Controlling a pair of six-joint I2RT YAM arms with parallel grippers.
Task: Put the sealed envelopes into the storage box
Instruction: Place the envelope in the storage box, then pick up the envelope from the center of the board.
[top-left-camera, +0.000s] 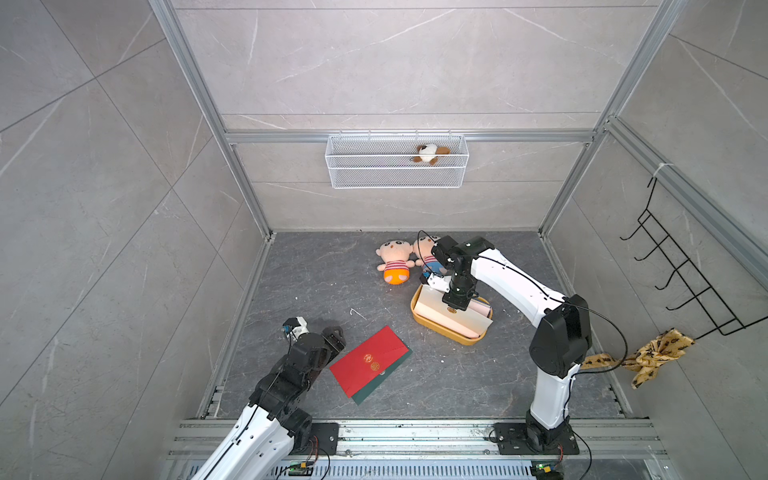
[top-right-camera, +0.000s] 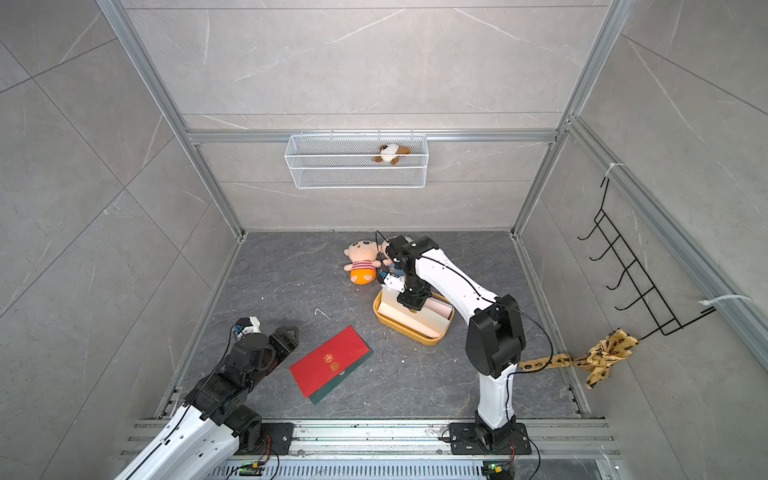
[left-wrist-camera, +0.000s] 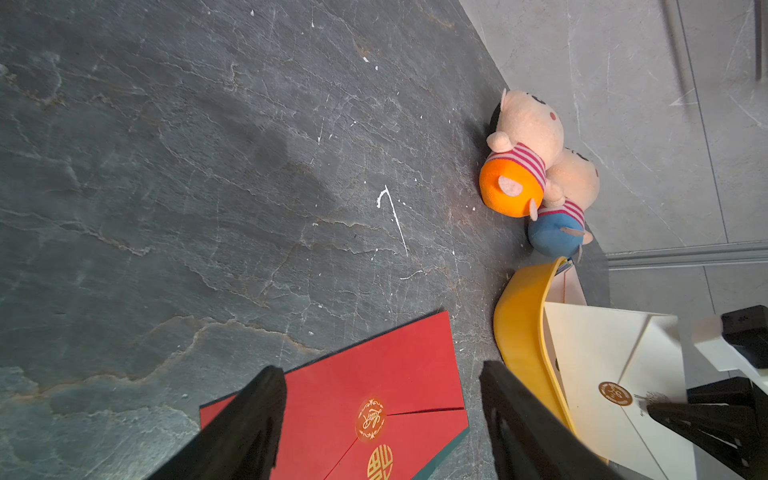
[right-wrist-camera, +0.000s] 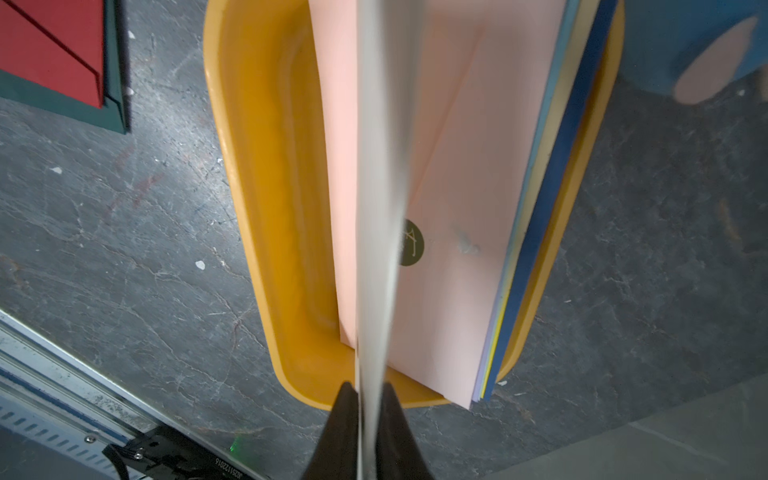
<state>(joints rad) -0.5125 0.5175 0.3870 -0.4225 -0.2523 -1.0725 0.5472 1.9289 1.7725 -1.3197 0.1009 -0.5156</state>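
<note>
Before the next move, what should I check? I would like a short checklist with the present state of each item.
1. Cream envelope over the storage box: ok.
2. Right fingers free of it: cannot tell; its edge stands between them.
3. Left fingers open, empty: ok.
4. Red envelope in the box: not ok, on the table.
5. Green envelope in the box: not ok, under the red one.

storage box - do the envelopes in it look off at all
Yes: the envelope stack leans up on one long wall of the storage box and pokes past its rim at one end, not flat inside.
</note>
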